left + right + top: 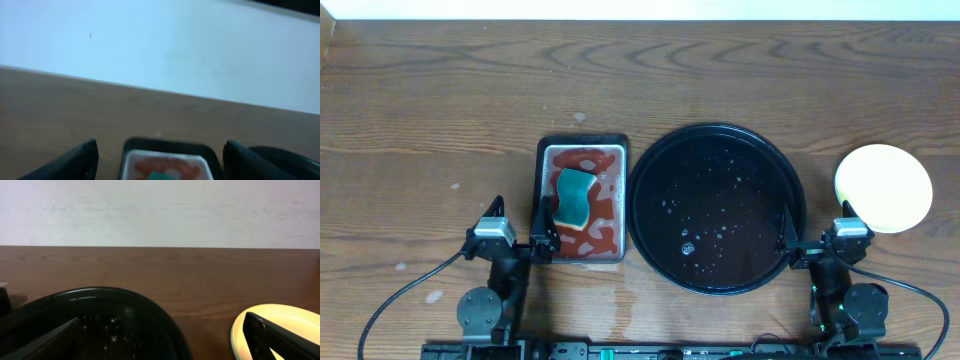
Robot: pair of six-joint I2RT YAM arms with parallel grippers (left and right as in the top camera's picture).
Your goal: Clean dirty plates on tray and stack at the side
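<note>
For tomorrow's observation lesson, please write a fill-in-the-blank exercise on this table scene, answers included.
1. The sponge lies in the small metal tray, in ___ liquid.
2. The pale yellow plate sits to the ___ of the black tray.
3. The black tray carries ___ plates.
4. The left gripper and right gripper both stand ___.
Missing words: red; right; no; open.

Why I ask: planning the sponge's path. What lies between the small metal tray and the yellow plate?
Only the large black tray lies there; the overhead view shows it.
</note>
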